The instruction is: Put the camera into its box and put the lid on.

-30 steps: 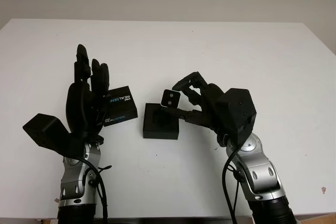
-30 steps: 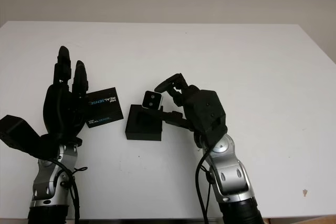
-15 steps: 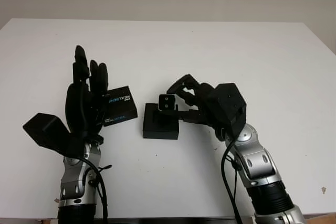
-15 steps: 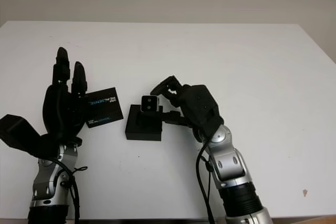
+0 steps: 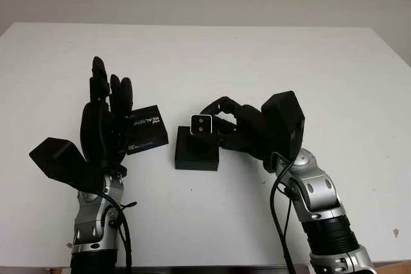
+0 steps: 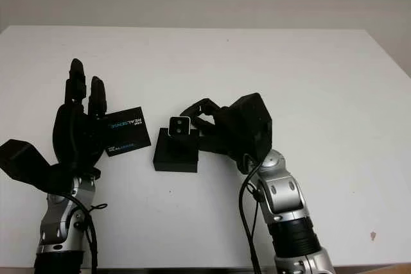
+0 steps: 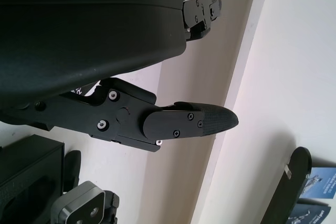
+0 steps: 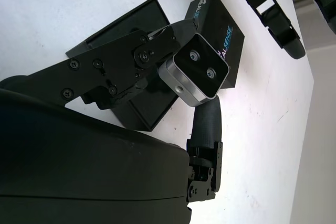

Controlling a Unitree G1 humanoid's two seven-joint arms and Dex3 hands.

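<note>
White matte table [image 5: 270,56]: my right hand [image 5: 241,129] pinches the boxy silver camera [image 5: 201,124], now lower over the black box [image 5: 196,152]; printed lid [image 5: 146,138] left; my left hand [image 5: 103,123] open.

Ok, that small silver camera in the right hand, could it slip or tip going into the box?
The small silver camera looks rigid, smooth-cased, so possibly slippery. The right hand pinches it upright above the open black box; it probably tips if released early.

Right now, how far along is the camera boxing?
Done: the right hand has the camera grasped. In hand: it holds the camera just over the open black box. Left: seating it, then fitting the lid, which lies beside the raised, open left hand.
</note>
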